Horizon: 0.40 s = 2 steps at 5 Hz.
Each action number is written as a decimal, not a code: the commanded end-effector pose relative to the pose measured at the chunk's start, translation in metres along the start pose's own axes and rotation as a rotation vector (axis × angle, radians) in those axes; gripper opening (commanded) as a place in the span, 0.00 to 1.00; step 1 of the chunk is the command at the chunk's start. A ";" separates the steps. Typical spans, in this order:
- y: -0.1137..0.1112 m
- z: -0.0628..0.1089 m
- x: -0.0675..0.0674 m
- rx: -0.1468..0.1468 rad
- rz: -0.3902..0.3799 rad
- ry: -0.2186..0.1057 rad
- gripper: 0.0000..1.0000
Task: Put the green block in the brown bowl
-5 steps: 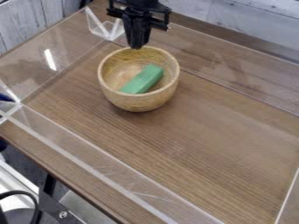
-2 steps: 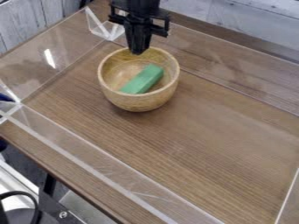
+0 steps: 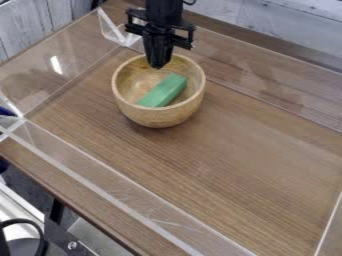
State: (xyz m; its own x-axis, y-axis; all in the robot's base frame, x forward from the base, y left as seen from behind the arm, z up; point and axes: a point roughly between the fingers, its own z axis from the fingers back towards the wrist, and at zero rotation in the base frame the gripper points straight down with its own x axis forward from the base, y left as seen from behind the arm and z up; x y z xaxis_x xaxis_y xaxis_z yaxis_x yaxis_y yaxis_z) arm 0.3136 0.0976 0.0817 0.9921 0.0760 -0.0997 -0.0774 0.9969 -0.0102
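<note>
Down and slightly nearer the bowl's middle came the gripper (image 3: 156, 62) since the earlier view, while the brown bowl (image 3: 159, 91) stayed where it was on the wooden table (image 3: 201, 180). From where I stood, its fingers were pressed together, pointing down over the far part of the bowl, above the block's far end. I saw nothing pinched between them, though I could not tell whether the tips touched the block. The green block (image 3: 163, 91) lay inside the bowl, slanting, its far end toward the gripper. Dark cables and a rounded black thing (image 3: 19, 236) showed at the near left corner.
</note>
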 end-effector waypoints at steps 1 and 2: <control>0.003 0.016 0.002 0.007 0.006 -0.043 1.00; 0.003 0.023 0.000 0.001 0.007 -0.048 1.00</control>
State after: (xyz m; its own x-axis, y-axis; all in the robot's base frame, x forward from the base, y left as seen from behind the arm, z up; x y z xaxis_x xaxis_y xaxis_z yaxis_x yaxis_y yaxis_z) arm 0.3093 0.0956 0.0819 0.9890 0.0784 -0.1258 -0.0823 0.9963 -0.0264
